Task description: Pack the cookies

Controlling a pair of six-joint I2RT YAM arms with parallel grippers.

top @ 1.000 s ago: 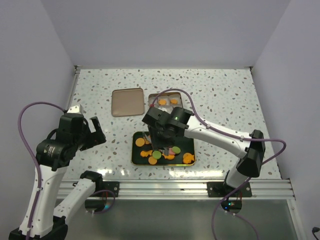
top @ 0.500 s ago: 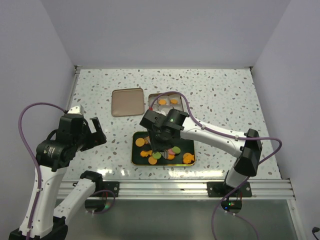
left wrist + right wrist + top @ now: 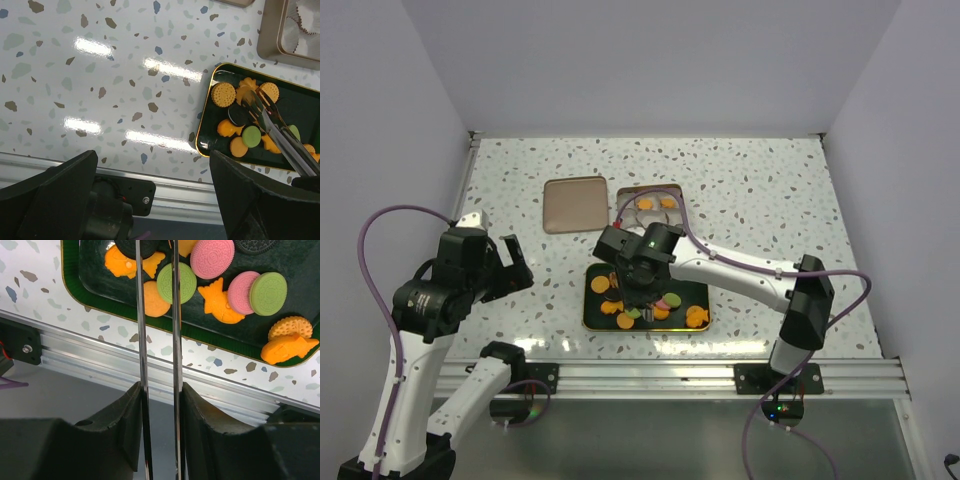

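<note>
The cookies lie on a dark green tray: orange rounds and fish shapes, with pink, green and dark rounds. My right gripper is shut on metal tongs above the tray's left half. In the right wrist view the two blades run side by side with a narrow gap past a green cookie, and their tips are cut off at the top edge. From the left wrist the tongs end over the orange cookies in the tray's left half. My left gripper hangs open and empty left of the tray.
An open tin with white paper cups and two orange cookies stands behind the tray. Its tan lid lies to its left. An aluminium rail runs along the near table edge, close to the tray.
The right arm has shifted left and forward over the tray, carrying the tongs with it, and the tongs' blades have closed slightly. The left arm has stayed still.
</note>
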